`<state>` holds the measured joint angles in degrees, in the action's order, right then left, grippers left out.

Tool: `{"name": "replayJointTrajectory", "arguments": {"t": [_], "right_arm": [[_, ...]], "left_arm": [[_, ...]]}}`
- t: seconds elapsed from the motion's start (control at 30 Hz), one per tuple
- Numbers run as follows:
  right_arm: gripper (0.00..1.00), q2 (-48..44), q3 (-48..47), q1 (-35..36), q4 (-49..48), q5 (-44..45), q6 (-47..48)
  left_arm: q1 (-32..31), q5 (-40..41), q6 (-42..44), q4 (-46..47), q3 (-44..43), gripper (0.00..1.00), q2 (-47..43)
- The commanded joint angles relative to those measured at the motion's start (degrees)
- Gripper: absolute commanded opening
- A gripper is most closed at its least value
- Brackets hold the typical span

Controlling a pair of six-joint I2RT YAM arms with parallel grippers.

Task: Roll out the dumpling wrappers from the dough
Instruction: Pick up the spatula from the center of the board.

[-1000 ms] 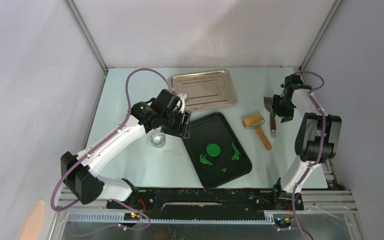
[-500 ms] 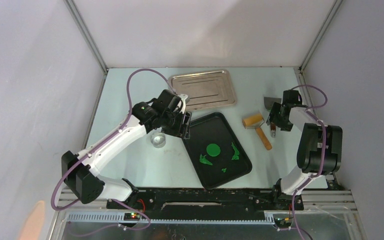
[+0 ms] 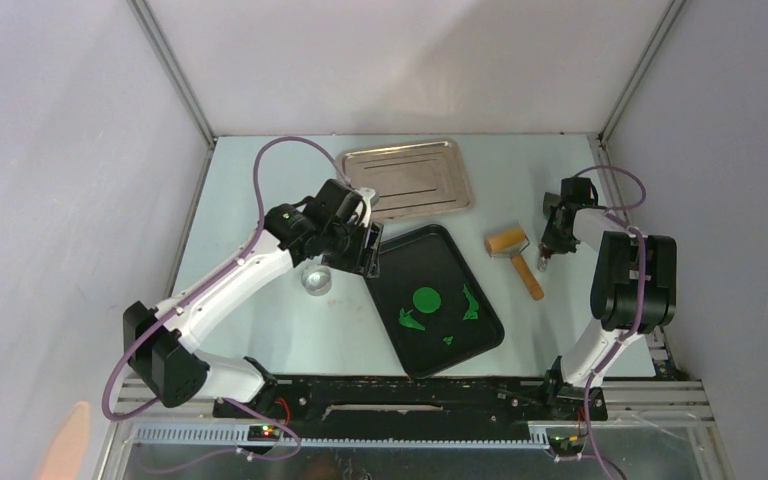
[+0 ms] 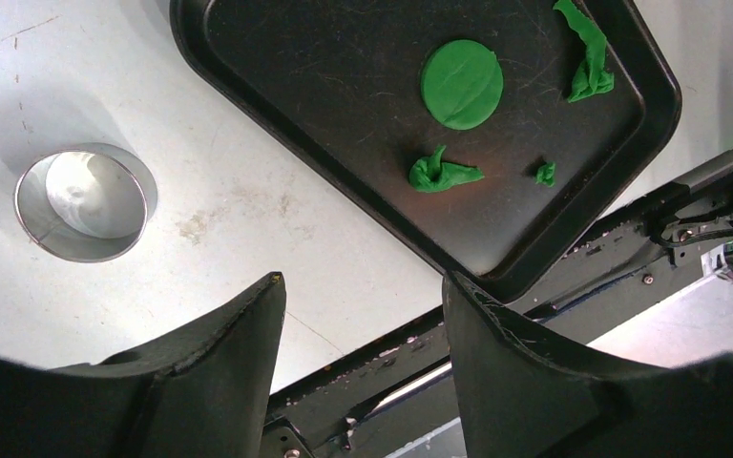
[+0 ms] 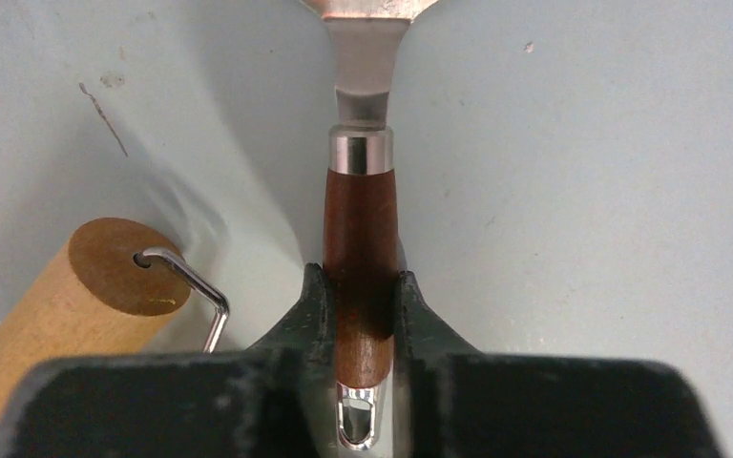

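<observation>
pinching the spatula handle [image 5: 360,205] is the right gripper [image 5: 361,286]; left gripper [image 4: 363,296] stands spread.

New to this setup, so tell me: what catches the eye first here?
A bright green disc lies on the black tray at mid-table, with ragged green scraps near it. At the right, the right gripper is clamped on the brown handle of a spatula, beside the wooden roller.

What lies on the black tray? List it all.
One round green disc and three jagged green scraps lie on the black tray. From above, the left tool covers part of its left edge.
</observation>
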<state>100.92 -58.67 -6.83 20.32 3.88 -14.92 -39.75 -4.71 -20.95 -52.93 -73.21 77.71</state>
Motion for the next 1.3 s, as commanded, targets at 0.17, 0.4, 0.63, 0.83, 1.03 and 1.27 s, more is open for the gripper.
{"name": "replayJointTrajectory", "arguments": {"t": [0.17, 0.4, 0.63, 0.83, 1.03, 1.27], "right_arm": [[0.0, -11.75, -1.54, -0.73, 7.74, -0.26, 4.94], [0.0, -25.73, -3.45, 4.79, 12.68, -13.11, 1.61], [0.0, -29.68, -7.11, 18.12, 16.6, -19.51, -1.3], [0.0, -29.85, -10.03, 27.04, 18.26, -19.39, -2.95], [0.0, -30.22, -10.62, 31.84, 16.81, -18.09, -5.32], [0.0, -30.5, -11.1, 34.47, 16.36, -17.95, -6.25]], "left_arm": [[0.11, -0.42, -1.89, 1.25, -5.01, 0.67, -1.63], [4.08, -10.83, -7.59, 10.6, -8.0, 0.74, -2.64], [4.07, -21.66, -14.26, 24.31, -6.97, 0.81, -1.27], [3.58, -26.24, -24.21, 39.49, 0.33, 0.82, -0.83], [2.81, -25.64, -31.06, 47.75, 4.12, 0.8, 3.33], [1.63, -25.05, -35.87, 52.04, 5.12, 0.74, 8.16]]}}
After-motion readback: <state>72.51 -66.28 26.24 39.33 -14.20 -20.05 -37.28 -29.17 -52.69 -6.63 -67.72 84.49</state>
